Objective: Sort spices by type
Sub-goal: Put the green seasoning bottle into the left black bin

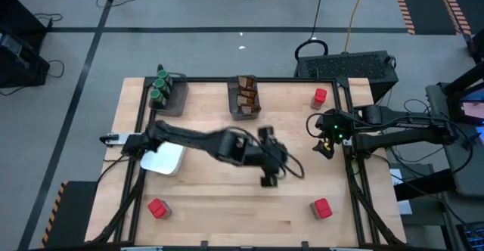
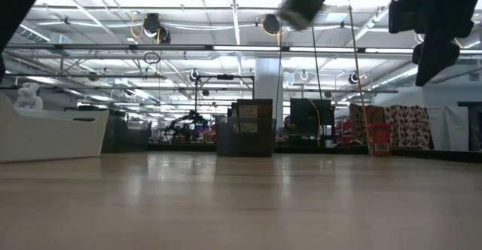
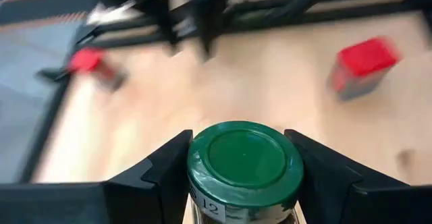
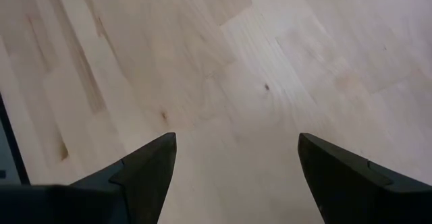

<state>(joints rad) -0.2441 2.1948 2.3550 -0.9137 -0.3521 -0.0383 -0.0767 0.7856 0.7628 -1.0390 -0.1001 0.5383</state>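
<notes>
A round green-lidded jar (image 3: 244,162) sits between the fingers of my left gripper (image 1: 270,177), which is shut on it above the middle of the table. The low view shows a dark blur high over the tabletop. More green-lidded jars stand in a dark grey bin (image 1: 170,92) at the far left. Brown packets fill a second bin (image 1: 244,98) at the far middle. Red containers stand on the wood at the far right (image 1: 319,96), near left (image 1: 158,208) and near right (image 1: 321,208). My right gripper (image 4: 236,156) hangs open over bare wood at the table's right side. My left gripper pinches the jar between its two fingers, one on each side of the green lid's rim (image 3: 192,166). The fingers slant downward from the table's left. The jar is lifted clear of the table, its lid top facing the wrist camera.
A white tray (image 1: 162,159) lies at the left under the left arm. A black frame rail (image 1: 350,160) runs along the table's right side beside the right arm (image 1: 393,134). Bare wood lies between the two near red containers.
</notes>
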